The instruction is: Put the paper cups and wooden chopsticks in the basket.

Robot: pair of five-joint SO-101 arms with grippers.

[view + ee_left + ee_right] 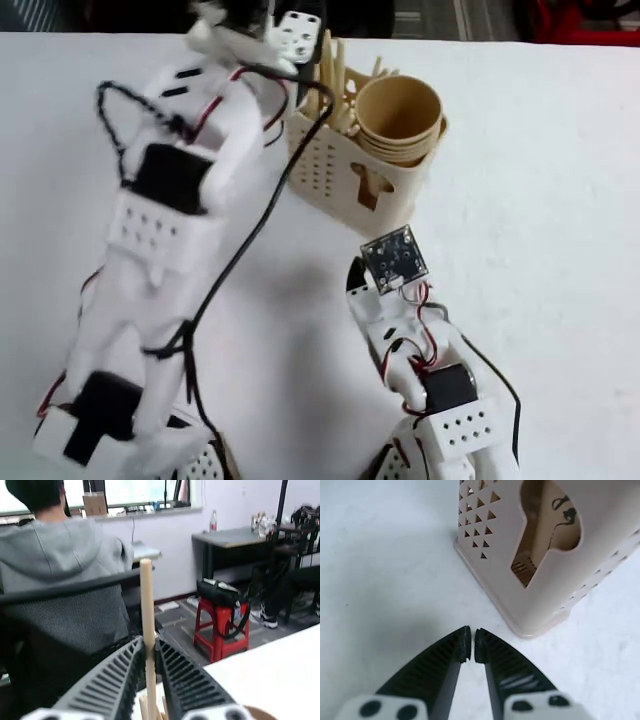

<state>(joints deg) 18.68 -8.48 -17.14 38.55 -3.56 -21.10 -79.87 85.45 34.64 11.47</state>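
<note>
Basket (340,175): one, beige, with perforated walls, upright on the white surface (540,200), toward its far side.
Cups (400,112): one nested stack, mouth up, in the basket's right part; several rims visible, exact number unclear.
Chopsticks (333,70): one bundle poking up from the basket's left part, just beside the cups; too overlapped to count.
Held chopstick (145,595): one, upright, gripped near its lower part.
Left claw (148,647): closed narrow around the held chopstick, above the loose chopstick ends in the basket.
Left arm (170,200): one, stretched across the surface to the basket's far left corner.
Right claw (471,642): tips almost touching, nothing between them; low over the surface, near the basket's closest corner, apart from it.
</note>
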